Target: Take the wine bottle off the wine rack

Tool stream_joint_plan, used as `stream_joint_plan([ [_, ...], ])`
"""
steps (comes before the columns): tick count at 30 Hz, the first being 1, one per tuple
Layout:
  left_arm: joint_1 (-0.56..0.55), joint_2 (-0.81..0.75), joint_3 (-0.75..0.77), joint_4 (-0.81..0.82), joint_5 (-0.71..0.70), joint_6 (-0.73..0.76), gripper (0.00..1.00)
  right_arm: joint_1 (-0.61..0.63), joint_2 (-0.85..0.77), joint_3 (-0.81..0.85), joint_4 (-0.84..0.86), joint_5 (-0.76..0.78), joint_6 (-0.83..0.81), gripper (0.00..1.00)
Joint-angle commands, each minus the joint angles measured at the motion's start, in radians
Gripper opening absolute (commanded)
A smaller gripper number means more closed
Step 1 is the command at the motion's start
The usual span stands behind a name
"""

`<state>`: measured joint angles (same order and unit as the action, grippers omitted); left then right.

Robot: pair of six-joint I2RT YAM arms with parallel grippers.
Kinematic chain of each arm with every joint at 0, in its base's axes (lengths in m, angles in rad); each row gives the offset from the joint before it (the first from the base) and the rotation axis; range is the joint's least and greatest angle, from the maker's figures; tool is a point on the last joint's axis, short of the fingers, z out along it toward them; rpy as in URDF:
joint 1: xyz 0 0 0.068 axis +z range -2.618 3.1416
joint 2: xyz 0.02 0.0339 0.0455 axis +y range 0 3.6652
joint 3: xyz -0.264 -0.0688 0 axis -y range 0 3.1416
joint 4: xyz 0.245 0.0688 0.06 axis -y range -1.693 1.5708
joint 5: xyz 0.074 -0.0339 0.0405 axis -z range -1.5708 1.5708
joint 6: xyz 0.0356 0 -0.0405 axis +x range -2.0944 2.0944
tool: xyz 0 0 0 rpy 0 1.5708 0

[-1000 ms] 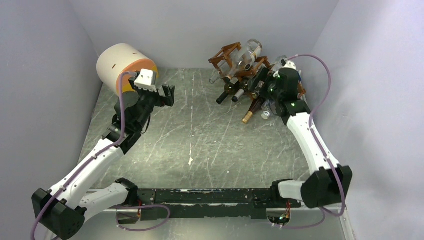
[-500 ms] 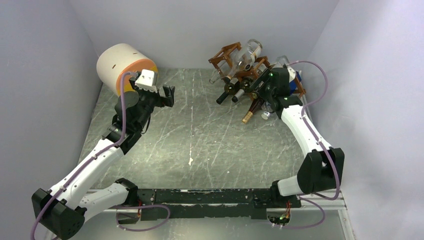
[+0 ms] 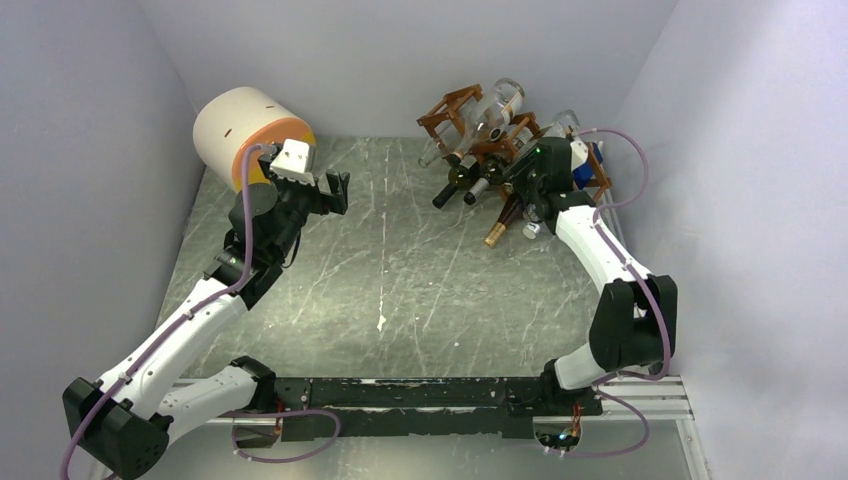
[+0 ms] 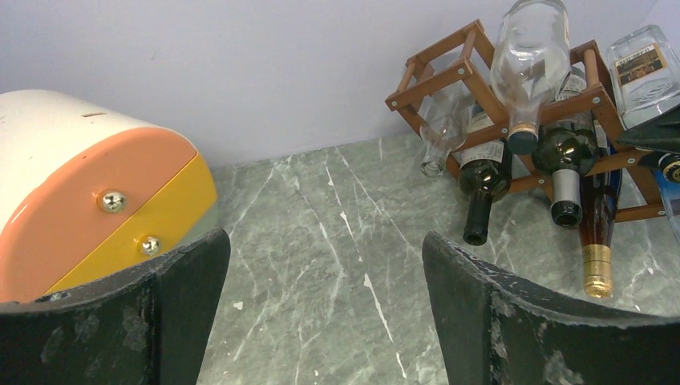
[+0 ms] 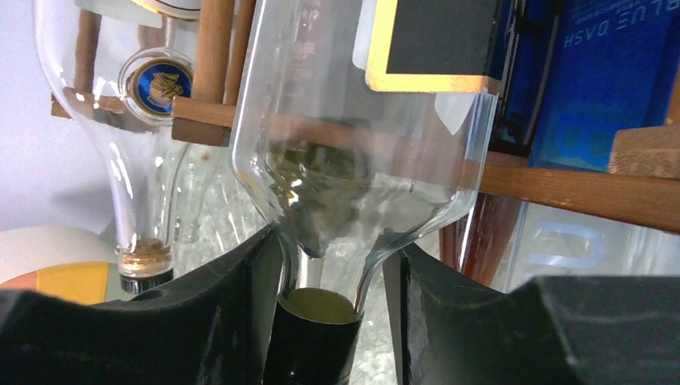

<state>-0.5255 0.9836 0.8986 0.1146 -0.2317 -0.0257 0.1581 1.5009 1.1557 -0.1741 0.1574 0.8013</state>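
Note:
The wine rack (image 3: pixel 450 105) is a reddish-brown lattice at the back right, also in the left wrist view (image 4: pixel 449 76), and it holds several bottles. A clear wine bottle (image 5: pixel 361 144) with a black, gold-edged label lies in the rack (image 5: pixel 561 188), neck pointing out. My right gripper (image 5: pixel 333 265) is closing around its dark-capped neck, with the fingers (image 5: pixel 240 289) on either side of the glass just below the shoulder. From above, that gripper (image 3: pixel 525 170) sits at the rack's front right under the clear bottle (image 3: pixel 562 125). My left gripper (image 3: pixel 335 190) hangs open and empty over the table (image 4: pixel 325 273).
A white-and-orange cylinder (image 3: pixel 245 130) lies at the back left beside my left wrist (image 4: pixel 80 192). Dark bottle necks (image 4: pixel 481 176) and an amber bottle (image 4: pixel 597 233) stick out of the rack's front. A bottle with a blue label lies in the right part of the rack. Walls close in on three sides.
My right arm has pushed forward and left into the rack, and its jaws are closing from wide open onto the bottle neck. The left arm has not moved.

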Motion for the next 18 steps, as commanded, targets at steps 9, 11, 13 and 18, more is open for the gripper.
stream_joint_plan([
  [9,-0.005,-0.006,0.028,0.007,0.006,0.007,0.93,-0.004,-0.139,-0.108,0.230,-0.019,0.057,0.21],
  [11,-0.005,-0.010,0.025,0.009,0.006,0.008,0.93,-0.003,-0.166,-0.139,0.269,-0.031,0.069,0.17],
  [13,-0.005,-0.014,0.020,0.014,0.002,0.008,0.93,-0.004,-0.195,-0.171,0.298,-0.033,0.074,0.10],
  [18,-0.005,-0.011,0.021,0.012,0.002,0.009,0.93,-0.005,-0.253,-0.214,0.339,-0.047,0.061,0.00],
])
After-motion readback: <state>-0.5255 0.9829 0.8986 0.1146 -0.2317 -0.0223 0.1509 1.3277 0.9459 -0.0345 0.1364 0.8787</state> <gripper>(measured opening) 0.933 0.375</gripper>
